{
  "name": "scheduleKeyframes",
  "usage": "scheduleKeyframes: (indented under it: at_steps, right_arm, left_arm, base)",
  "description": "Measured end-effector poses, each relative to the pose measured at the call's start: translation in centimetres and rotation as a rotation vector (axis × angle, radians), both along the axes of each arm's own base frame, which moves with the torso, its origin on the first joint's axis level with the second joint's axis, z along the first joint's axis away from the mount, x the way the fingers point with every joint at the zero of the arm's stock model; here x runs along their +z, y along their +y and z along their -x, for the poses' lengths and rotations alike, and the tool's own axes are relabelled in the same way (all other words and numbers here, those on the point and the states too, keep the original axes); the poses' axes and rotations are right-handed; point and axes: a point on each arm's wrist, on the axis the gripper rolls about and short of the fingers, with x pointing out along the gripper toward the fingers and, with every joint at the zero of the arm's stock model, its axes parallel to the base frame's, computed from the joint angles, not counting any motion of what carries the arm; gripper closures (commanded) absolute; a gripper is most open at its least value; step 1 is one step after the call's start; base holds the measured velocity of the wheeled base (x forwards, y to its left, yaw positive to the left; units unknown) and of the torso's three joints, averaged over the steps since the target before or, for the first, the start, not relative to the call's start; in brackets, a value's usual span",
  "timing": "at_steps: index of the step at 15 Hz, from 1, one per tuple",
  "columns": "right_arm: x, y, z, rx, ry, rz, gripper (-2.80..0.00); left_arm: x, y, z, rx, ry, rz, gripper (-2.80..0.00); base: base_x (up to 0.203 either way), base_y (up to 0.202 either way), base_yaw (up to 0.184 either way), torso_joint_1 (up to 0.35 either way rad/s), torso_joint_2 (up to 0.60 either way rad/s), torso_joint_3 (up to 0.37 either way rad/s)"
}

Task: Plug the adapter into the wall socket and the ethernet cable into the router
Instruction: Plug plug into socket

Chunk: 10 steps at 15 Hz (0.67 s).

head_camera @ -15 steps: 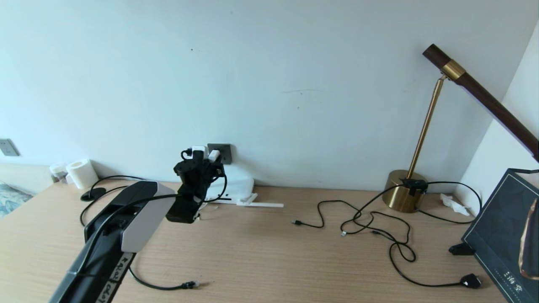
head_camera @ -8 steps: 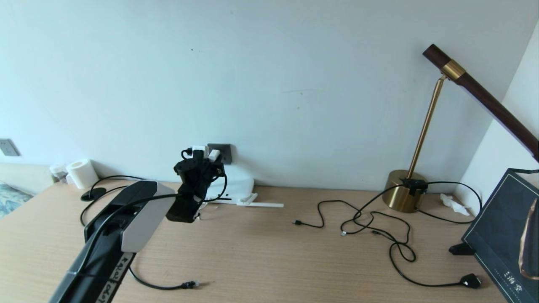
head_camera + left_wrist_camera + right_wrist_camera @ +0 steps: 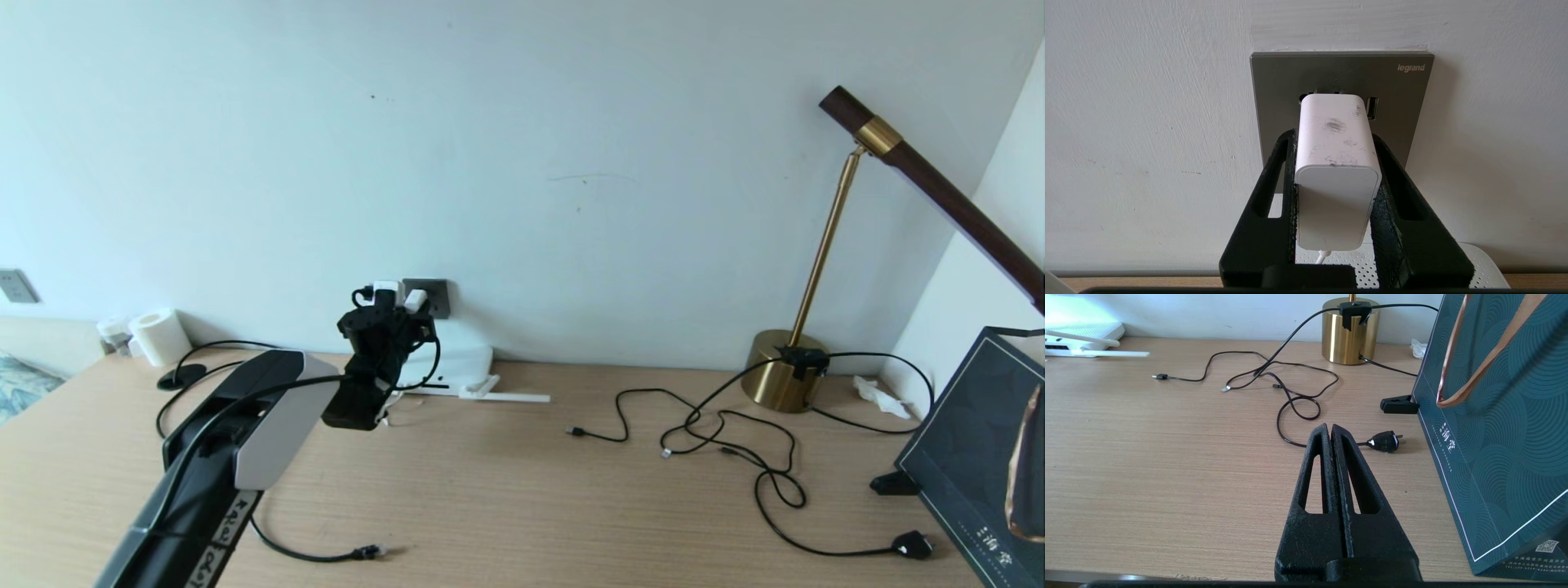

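Nothing has visibly moved: left tool [image 3: 1336,163] grips the adapter [image 3: 1336,171] against the wall socket [image 3: 1274,90]; it should push squarely, then release. Right tool [image 3: 1331,430] rests closed.

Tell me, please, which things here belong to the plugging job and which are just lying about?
Belonging to the job:
- adapter, held in the left hand against the wall socket
- router
- ethernet cable

Just lying about:
- brass lamp
- thin black cables
- black plug
- paper roll
- teal bag

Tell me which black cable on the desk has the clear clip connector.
The ethernet cable at the desk's near edge beside the left arm; the thinner cables by the lamp end in small metal tips.
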Motion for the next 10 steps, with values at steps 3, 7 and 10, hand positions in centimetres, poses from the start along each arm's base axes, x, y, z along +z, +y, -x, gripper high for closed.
scheduleKeyframes:
  at_steps: [3,7,10]
  right_arm:
    - [0.0,0.0,0.0,0.0,0.0,0.0,0.0]
    - [0.0,0.0,0.0,0.0,0.0,0.0,0.0]
    - [0.01,0.0,0.0,0.0,0.0,0.0,0.0]
  left_arm:
    - [0.23,-0.02,-0.13,0.0,-0.006,0.001,0.0]
    - [0.23,-0.02,-0.17,-0.002,-0.001,0.0,0.0]
    - [0.19,-0.02,-0.17,-0.002,0.002,-0.001,0.0]
  base:
    - [0.0,0.0,0.0,0.0,0.0,0.0]
    - [0.0,0.0,0.0,0.0,0.0,0.0]
    - [0.0,0.0,0.0,0.0,0.0,0.0]
